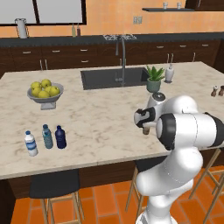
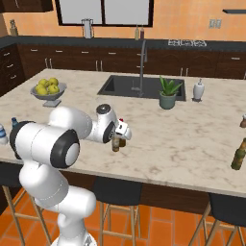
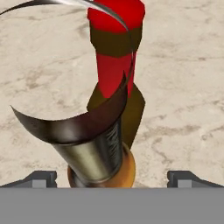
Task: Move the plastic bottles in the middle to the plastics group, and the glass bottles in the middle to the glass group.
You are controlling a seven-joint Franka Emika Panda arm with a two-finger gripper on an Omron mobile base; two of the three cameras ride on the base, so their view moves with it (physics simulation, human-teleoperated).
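While the navy bottle already stands with the water bottles at the tabletop's left end, the claw hovers spread around the brown bottle mid-tabletop, so closing on it seems next, then carrying it right.

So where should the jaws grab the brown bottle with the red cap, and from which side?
Probably around the wide body of the brown bottle, below the narrow red-capped neck. It stands upright on the counter, so a level approach from the robot's side suits it. The gripper is open and the bottle stands beyond its fingertips, behind another brown bottle.
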